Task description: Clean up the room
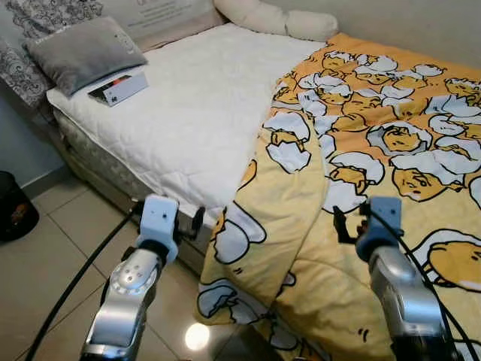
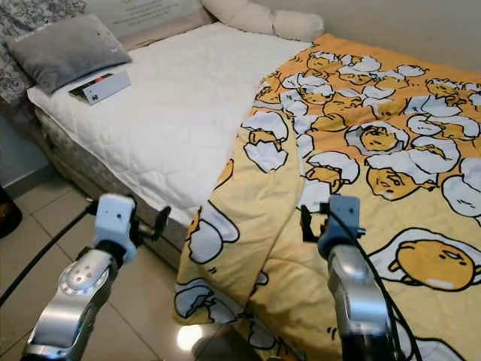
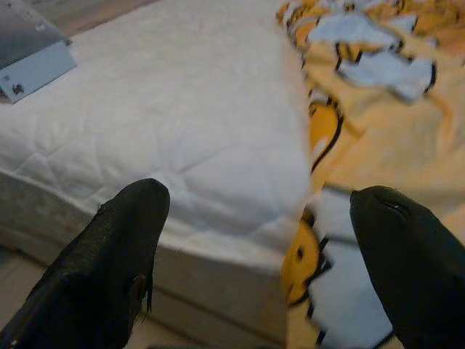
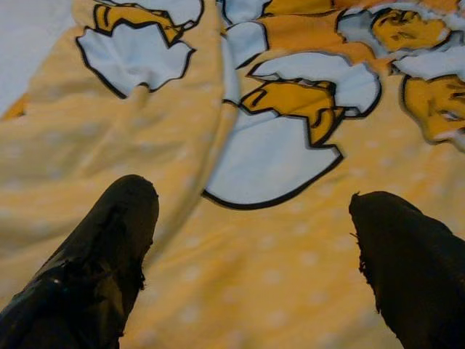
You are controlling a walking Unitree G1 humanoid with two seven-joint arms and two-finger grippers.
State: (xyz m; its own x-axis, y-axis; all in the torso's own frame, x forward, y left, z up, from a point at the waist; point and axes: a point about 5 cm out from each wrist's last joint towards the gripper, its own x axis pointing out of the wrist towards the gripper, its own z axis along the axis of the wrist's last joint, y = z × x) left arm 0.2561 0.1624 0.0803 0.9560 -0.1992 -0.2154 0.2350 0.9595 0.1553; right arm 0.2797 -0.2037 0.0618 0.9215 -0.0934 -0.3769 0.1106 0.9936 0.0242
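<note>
Left gripper (image 3: 254,254) wide open, empty, before the mattress (image 1: 188,113) edge, right gripper (image 4: 254,247) wide open, empty, above the yellow egg-print blanket (image 1: 376,150) draping to the floor, farther off a box (image 1: 119,88) beside a grey pillow (image 1: 81,51).

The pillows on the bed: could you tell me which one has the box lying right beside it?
The grey pillow at the bed's left corner; the box lies against its near edge. The cream pillow has no box beside it.

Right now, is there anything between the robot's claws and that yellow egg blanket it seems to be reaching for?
Nothing visible blocks either one. The right gripper hangs open directly above the yellow blanket. The left gripper, also open, points at the mattress edge with the blanket's hanging fold beside it.
</note>
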